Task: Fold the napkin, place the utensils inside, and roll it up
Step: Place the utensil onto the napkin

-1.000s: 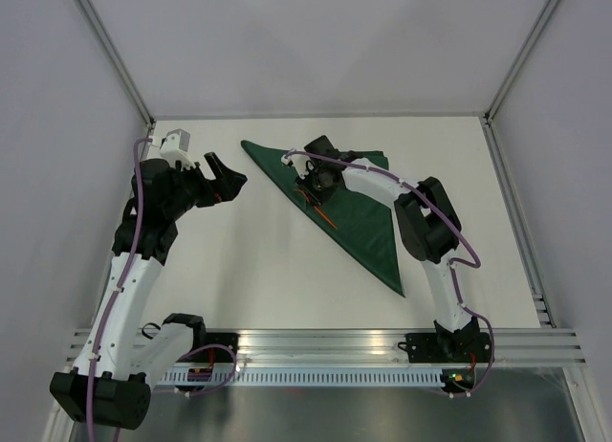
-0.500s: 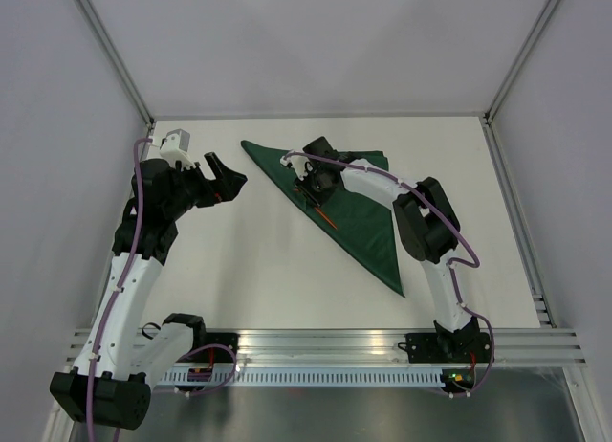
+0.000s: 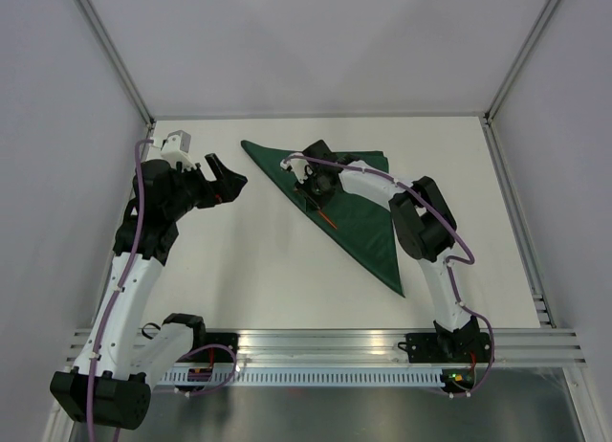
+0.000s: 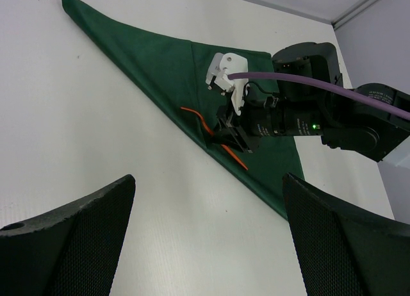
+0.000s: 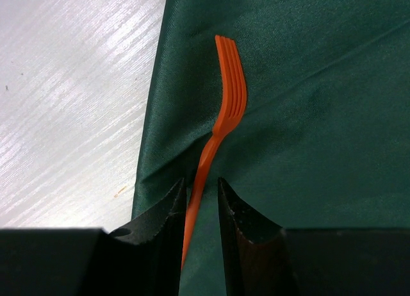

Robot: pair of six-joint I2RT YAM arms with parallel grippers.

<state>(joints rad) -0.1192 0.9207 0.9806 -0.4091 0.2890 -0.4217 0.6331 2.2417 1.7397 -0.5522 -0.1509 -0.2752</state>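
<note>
Your right gripper (image 5: 200, 184) was low over the napkin (image 3: 368, 230), its jaws standing close on either side of the fork (image 5: 225, 110) handle. Whether they pinched the handle or only stood beside it, I could not tell. The fork lay on the napkin, which was a green triangle on the table (image 3: 268, 260). It rested just inside the long folded edge, with its tines pointing away from the gripper. Your left gripper (image 4: 208, 180) was spread wide and empty, well apart from the cloth.

The step, as I judged it, was to set the fork ready for rolling. You needed to lay it flat, along that edge and a little inside it. Then you needed to lift off straight upward, because the cloth beside the jaws was already puckered and could drag.
</note>
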